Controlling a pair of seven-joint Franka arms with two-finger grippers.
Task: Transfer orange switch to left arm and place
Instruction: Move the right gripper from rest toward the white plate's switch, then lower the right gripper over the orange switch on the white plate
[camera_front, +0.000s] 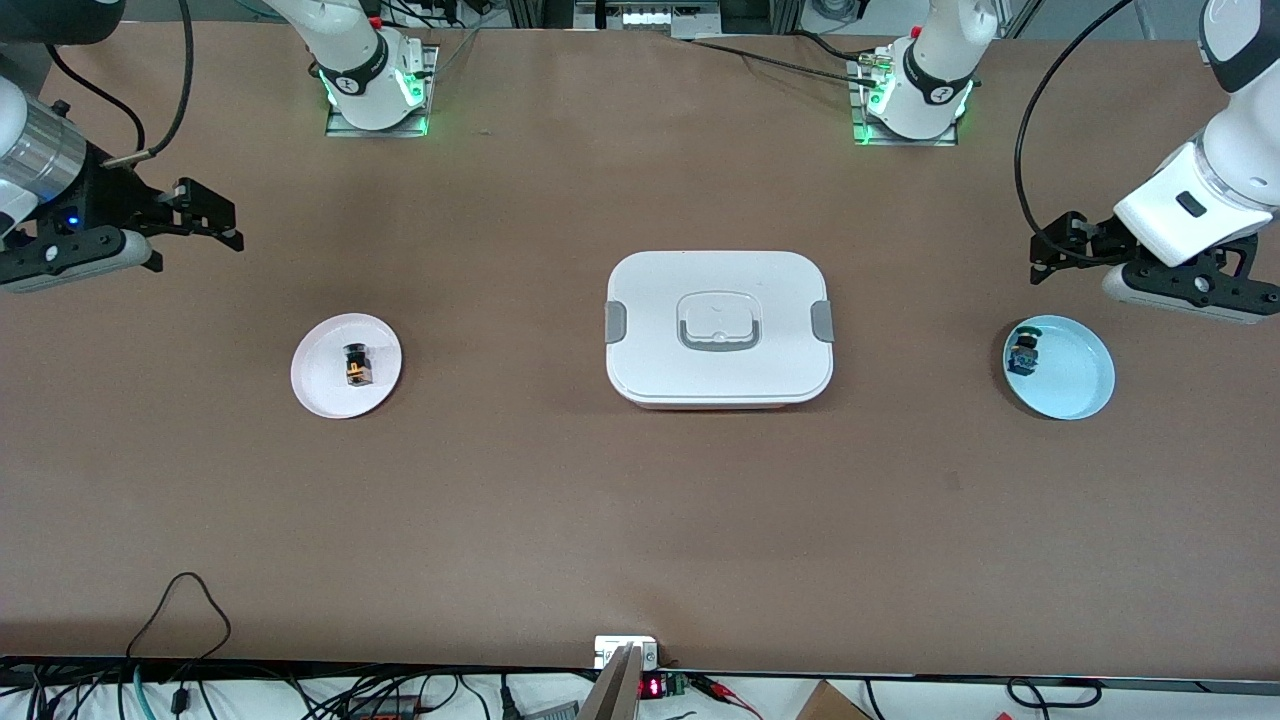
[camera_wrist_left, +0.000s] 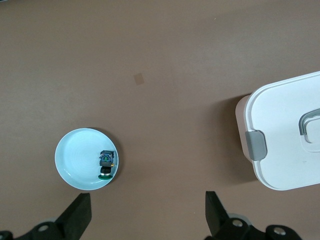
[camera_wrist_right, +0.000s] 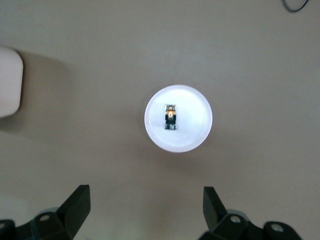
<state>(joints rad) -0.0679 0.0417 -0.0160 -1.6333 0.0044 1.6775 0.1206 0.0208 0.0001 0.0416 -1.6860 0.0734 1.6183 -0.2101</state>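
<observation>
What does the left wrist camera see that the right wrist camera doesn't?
Only the left wrist view shows the blue plate holding the blue-and-green component, plus the box's grey clip and handle recess, above the open left gripper. Only the right wrist view shows the white plate holding the orange switch, above the open right gripper. Both show the brown table and part of the white box.
</observation>
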